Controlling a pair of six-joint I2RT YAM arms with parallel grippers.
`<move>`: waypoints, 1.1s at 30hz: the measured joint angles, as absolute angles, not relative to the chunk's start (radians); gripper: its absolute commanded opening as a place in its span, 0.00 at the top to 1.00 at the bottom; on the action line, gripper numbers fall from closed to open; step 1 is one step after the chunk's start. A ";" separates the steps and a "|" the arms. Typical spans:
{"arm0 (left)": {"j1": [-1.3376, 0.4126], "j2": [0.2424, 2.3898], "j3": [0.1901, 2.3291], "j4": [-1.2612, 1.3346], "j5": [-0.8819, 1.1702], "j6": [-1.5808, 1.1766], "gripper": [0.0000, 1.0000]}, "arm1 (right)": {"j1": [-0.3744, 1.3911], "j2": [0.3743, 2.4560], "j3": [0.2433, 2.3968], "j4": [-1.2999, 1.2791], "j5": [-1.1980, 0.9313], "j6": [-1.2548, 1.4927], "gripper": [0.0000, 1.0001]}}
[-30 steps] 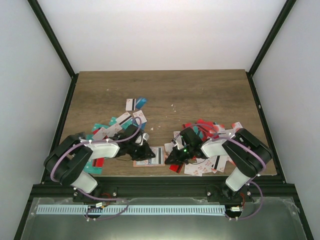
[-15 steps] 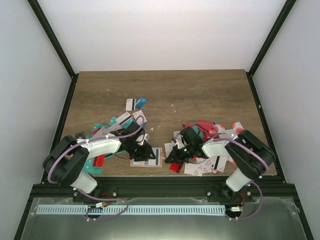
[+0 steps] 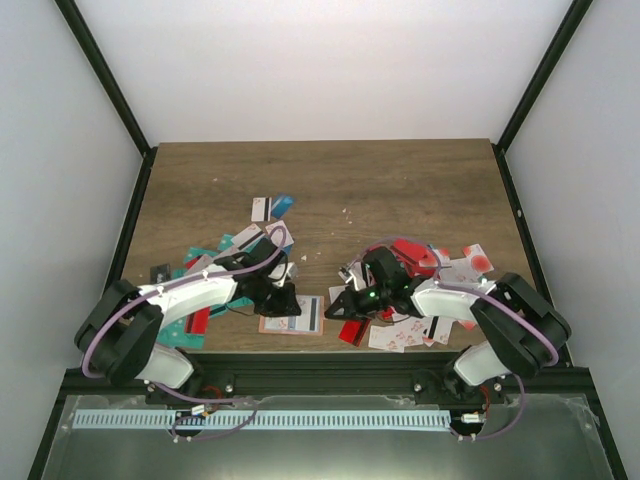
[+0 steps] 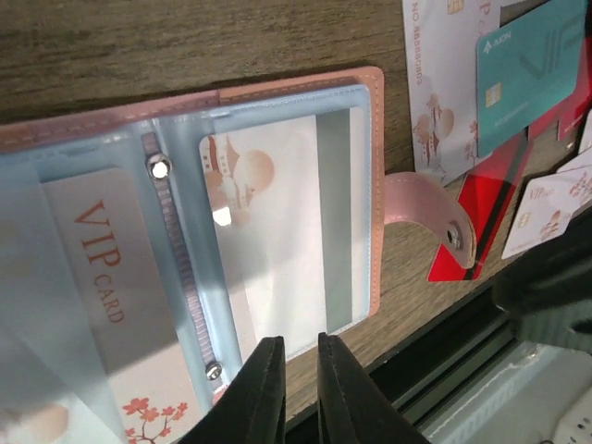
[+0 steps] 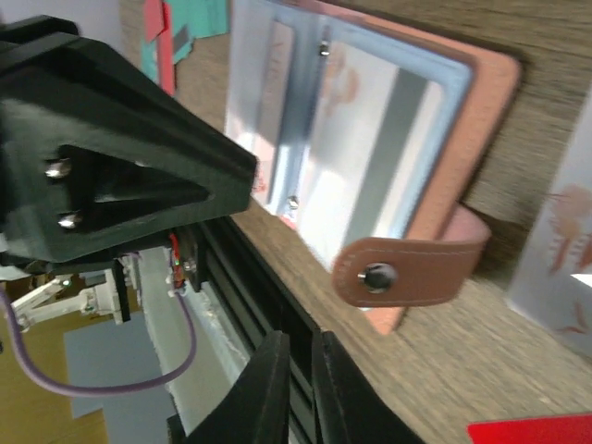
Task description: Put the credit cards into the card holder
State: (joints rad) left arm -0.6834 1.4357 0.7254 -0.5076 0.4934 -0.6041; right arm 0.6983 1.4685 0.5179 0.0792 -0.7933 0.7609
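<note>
Your left arm reaches low from its base toward the middle, forearm slanting right. The left gripper (image 3: 283,303) hangs over the left half of the card holder (image 3: 295,318), which lies near the front edge of the table (image 3: 400,190). In the left wrist view its fingers (image 4: 259,388) stand almost together, with only a slit between them and nothing showing in it. Their tips sit over the holder's near edge.

Your right arm folds in from the other side. The right gripper (image 3: 338,306) is just beside the holder's right end, near the strap (image 5: 407,268), and its fingers (image 5: 264,388) are likewise nearly closed on nothing.

A heap of cards (image 3: 215,265) lies under and behind your left forearm, and two more lie farther back. Another heap lies under your right arm. A red card (image 3: 352,333) lies just right of the holder by the strap, with a teal card (image 4: 527,74) among white ones close by.

The holder lies open and flat, its long axis left to right along the front edge and its strap pointing right. Its clear sleeves hold a VIP card (image 4: 92,268) and a white card (image 4: 268,213) with a grey stripe.
</note>
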 measured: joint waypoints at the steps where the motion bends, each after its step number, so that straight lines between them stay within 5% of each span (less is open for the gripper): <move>1: -0.684 1.437 0.727 -0.508 0.490 -0.598 0.93 | 0.698 1.463 0.521 0.084 -0.804 0.760 0.87; 33: -0.684 1.564 0.742 -0.481 0.411 -0.545 0.96 | 0.774 1.645 0.728 -0.103 -0.678 0.707 0.67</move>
State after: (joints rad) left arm -0.6838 1.5639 0.7422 -0.4812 0.4110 -0.5449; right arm 0.7742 1.6447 0.7284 -0.1032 -0.6777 0.7067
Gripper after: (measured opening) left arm 0.039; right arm 0.317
